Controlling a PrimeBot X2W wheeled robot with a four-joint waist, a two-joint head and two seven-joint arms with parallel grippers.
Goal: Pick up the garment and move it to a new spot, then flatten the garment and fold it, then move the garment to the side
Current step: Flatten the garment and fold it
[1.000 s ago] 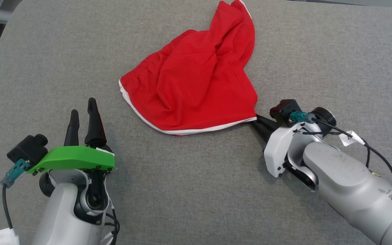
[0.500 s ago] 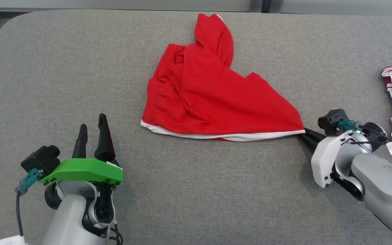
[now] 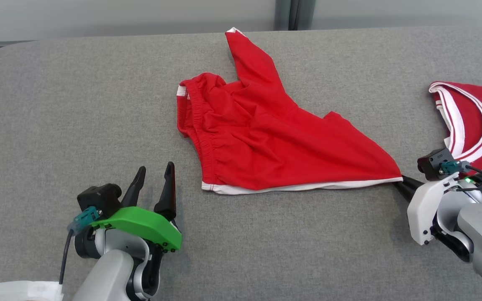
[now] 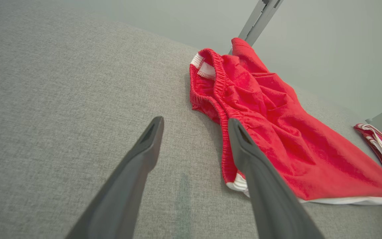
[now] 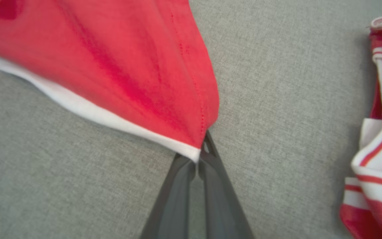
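The garment [image 3: 274, 142] is a pair of red shorts with white trim, lying crumpled on the grey fabric surface [image 3: 57, 104] and stretched out toward the right. My right gripper [image 3: 401, 180] is shut on its lower right hem corner; the right wrist view shows the dark fingers [image 5: 177, 186] pinching the white edge of the garment [image 5: 128, 66] at the right gripper [image 5: 200, 156]. My left gripper [image 3: 155, 168] stands open at the lower left, a short way from the waistband end. In the left wrist view the left gripper [image 4: 195, 120] is empty, with the garment [image 4: 270, 132] just beyond its right finger.
A second red garment with white stripes [image 3: 471, 121] lies at the right edge, close behind my right wrist, also seen as the striped garment [image 5: 380, 132]. The surface's far edge runs along the top before a pale wall. A white object [image 3: 23, 290] sits at the bottom left.
The head camera has shifted. My right gripper has dragged the hem corner rightward, pulling the bunched shorts out long. The left gripper stays open and has tilted a little to the right.
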